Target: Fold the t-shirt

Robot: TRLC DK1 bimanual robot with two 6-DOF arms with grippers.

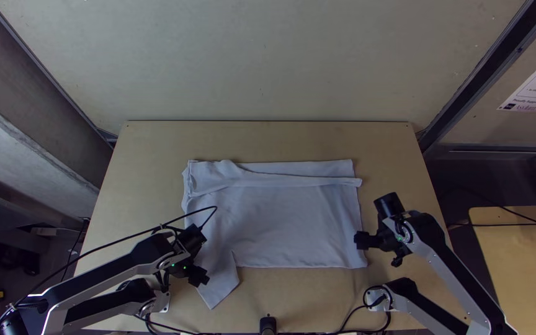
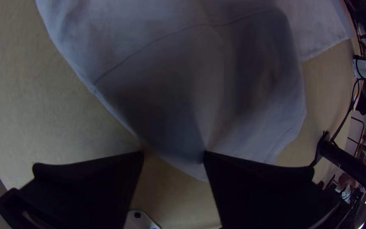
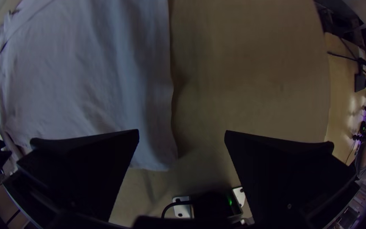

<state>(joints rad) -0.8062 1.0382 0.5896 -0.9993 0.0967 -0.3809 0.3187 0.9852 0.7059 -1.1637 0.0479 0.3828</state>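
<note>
We have the t-shirt (image 1: 293,223) lying flat mid-table (image 1: 150,139), its sleeve (image 1: 219,289) angled toward the near edge. At that sleeve our left gripper (image 1: 203,255) has fingers spread; our right gripper (image 1: 379,252), also spread, is by the shirt's near right corner.

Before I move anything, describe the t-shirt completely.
The t-shirt is pale, soft-looking, lightly creased cloth, mostly spread on the table, with a fold along its far side. A seamed sleeve points out near left. The left gripper is open at the sleeve, the right gripper open at the near right corner; contact is unclear.
</note>
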